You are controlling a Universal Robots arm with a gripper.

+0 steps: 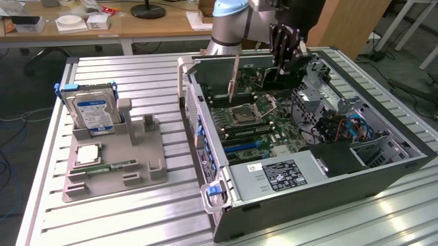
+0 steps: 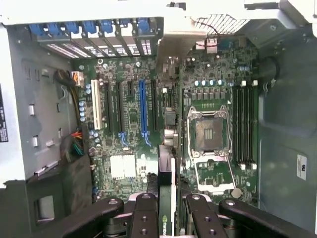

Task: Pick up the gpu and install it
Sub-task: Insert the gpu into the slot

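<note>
Gripper [image 2: 167, 215] clamped narrowly on the gpu [image 2: 167, 171], card held edge-on over the motherboard [image 2: 124, 144] inside the open computer case [image 1: 329, 179], hard drive [image 1: 92, 113] upright in grey holder [image 1: 116, 164] beside the case

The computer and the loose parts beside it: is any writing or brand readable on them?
Only the gpu's brand is legible.
hard drive: blue label, print too small.
power supply: black label, too small.
gpu: small logo on its edge, reads "NVIDIA".
white sticker on case wall: too small.
</note>
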